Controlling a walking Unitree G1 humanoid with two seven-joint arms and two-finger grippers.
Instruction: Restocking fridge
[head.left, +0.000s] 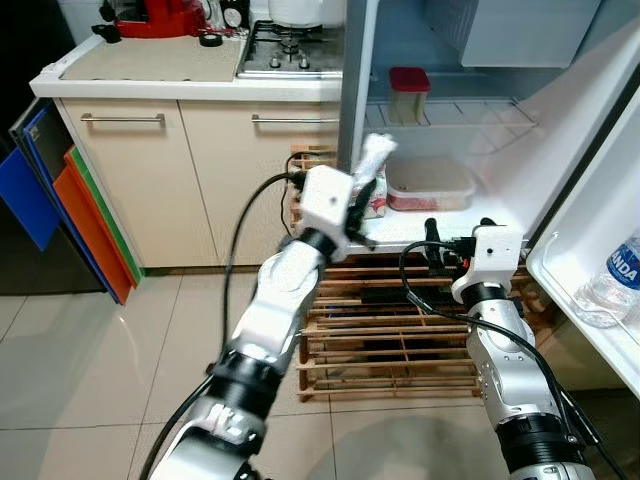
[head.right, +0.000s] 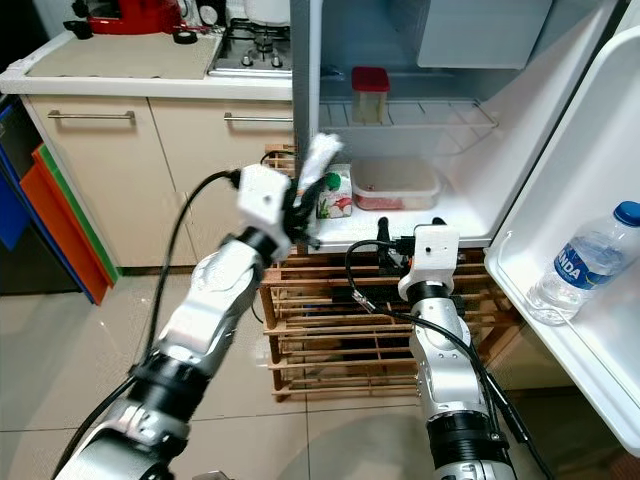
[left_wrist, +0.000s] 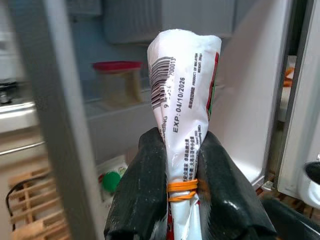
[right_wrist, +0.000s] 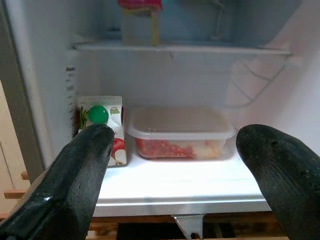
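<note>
Left gripper (left_wrist: 185, 185) clamps white rubber-banded plastic packet (head.left: 375, 158) at open white fridge (head.left: 520, 170); likely next: shelve it; right gripper (right_wrist: 175, 175) spread, empty.

The left arm reaches up and forward, its left gripper (left_wrist: 187, 192) clamped tight (black fingers pressed together on a packet). The right arm sits lower, right gripper (right_wrist: 172, 172) level, fingers spread wide apart.
</note>
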